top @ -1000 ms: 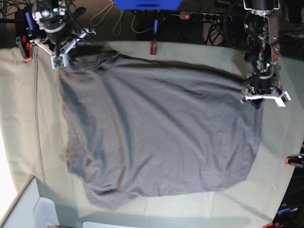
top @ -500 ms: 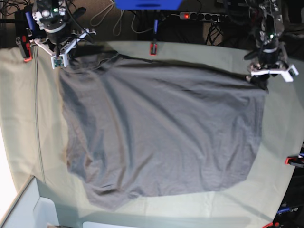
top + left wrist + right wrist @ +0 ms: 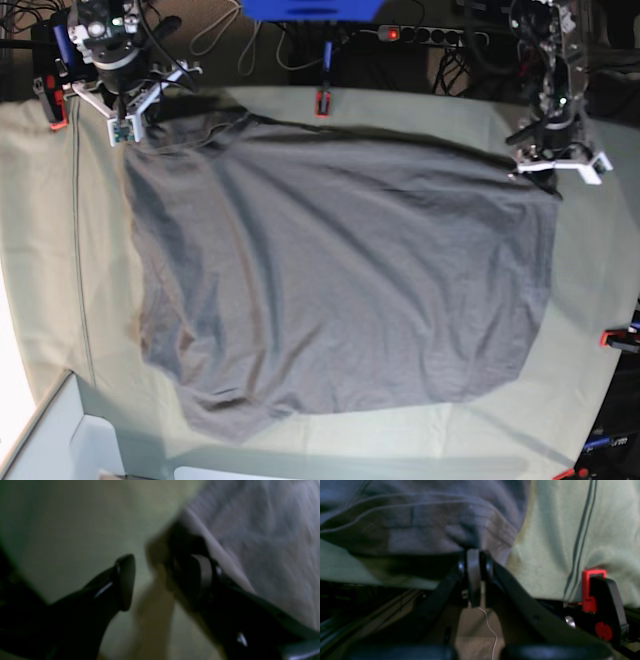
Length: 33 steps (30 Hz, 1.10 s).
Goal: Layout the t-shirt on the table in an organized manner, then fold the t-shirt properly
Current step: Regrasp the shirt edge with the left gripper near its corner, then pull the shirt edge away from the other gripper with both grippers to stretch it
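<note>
The grey t-shirt (image 3: pixel 340 270) lies spread flat over most of the table (image 3: pixel 60 250), still creased at its left side and lower left edge. At the far left corner my right gripper (image 3: pixel 122 128) is shut on a bunched fold of the t-shirt (image 3: pixel 460 522); its fingers (image 3: pixel 473 575) are pressed together on the fabric. My left gripper (image 3: pixel 548 178) hovers at the shirt's far right corner. In the blurred left wrist view this gripper (image 3: pixel 162 580) is open, pale table cloth showing between the fingers (image 3: pixel 125 580), and the t-shirt (image 3: pixel 262 530) lies beside its right finger.
Red clamps (image 3: pixel 592 590) hold the cloth at the far edge (image 3: pixel 322 102), the far left (image 3: pixel 55 110) and the right edge (image 3: pixel 618 338); one is close to my right gripper. A power strip (image 3: pixel 430 35) and cables lie behind the table. A white box (image 3: pixel 60 440) sits front left.
My left arm has moved from the shirt's right edge towards the far side, then settled slightly back at the far right corner. The right arm and its grip have not moved.
</note>
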### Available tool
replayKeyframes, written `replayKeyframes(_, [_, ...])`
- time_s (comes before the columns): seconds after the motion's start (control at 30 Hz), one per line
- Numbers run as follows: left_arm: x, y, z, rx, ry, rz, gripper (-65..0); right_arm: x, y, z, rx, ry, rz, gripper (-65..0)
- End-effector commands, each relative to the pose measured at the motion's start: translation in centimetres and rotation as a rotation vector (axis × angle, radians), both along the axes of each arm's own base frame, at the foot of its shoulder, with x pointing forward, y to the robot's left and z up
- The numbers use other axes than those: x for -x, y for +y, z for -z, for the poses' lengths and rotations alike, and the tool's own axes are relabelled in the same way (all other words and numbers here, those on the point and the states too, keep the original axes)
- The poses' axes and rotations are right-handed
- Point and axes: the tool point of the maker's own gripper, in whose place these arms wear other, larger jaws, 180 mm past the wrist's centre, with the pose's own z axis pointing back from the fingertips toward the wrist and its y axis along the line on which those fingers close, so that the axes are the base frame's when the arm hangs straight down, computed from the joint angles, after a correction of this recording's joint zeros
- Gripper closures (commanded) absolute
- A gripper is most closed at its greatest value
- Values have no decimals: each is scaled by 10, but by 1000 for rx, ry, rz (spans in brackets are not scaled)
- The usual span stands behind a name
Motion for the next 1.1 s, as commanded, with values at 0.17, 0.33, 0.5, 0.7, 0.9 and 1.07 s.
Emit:
replayKeyframes(0.17, [-21,-2,-11,-23,-46,29,-325,-4,-3,-7,12,-26,-4,0])
replayKeyframes(0.33, [-26,0,0,-10,-24,14,-325,-3,-3,-7,13,-25,-2,0])
replayKeyframes(0.5, [-31,-1,0,-6,-28,12,-306,-3,-4,-7,15,-24,0,0])
replayKeyframes(0.7, [-39,-2,-3,-1,-43,11,-94,-3,-4,-7,15,-24,0,0])
replayKeyframes(0.9, [-42,-2,1,5,-35,5,0,-4,-4,-7,15,-25,0,0])
replayKeyframes(1.07, [-45,-4,-20,-15,-89,24,0,-4,-5,-8,15,-27,1,0])
